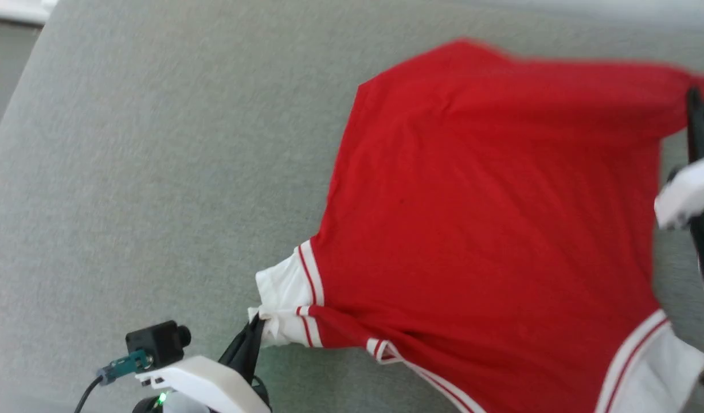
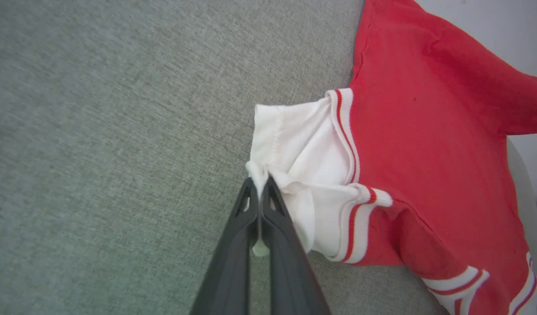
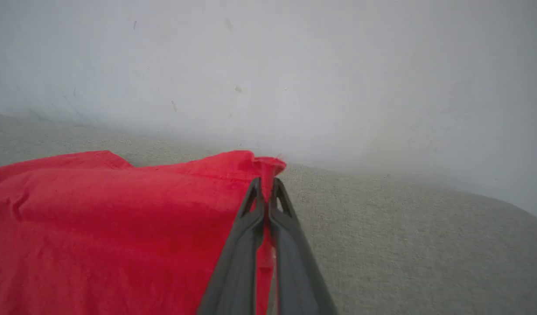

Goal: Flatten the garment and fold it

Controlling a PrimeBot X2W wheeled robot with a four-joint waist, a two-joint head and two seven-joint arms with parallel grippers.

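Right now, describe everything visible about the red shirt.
The garment is a red jersey-like shirt with white short sleeves and red-and-white striped trim, plain side up, no lettering showing. It lies spread but wrinkled on the grey fabric surface. The left gripper pinches a bunched white sleeve; the right gripper is shut on a red corner.

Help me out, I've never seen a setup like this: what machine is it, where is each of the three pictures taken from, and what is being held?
It is a two-armed robot. One picture looks down from its head; the other two come from cameras on its wrists, looking along each hand's two dark fingers. A red jersey lies on a grey fabric surface. The left hand is pinched shut on the white sleeve. The right hand is shut on a red corner of the jersey, at its far right in the head view.
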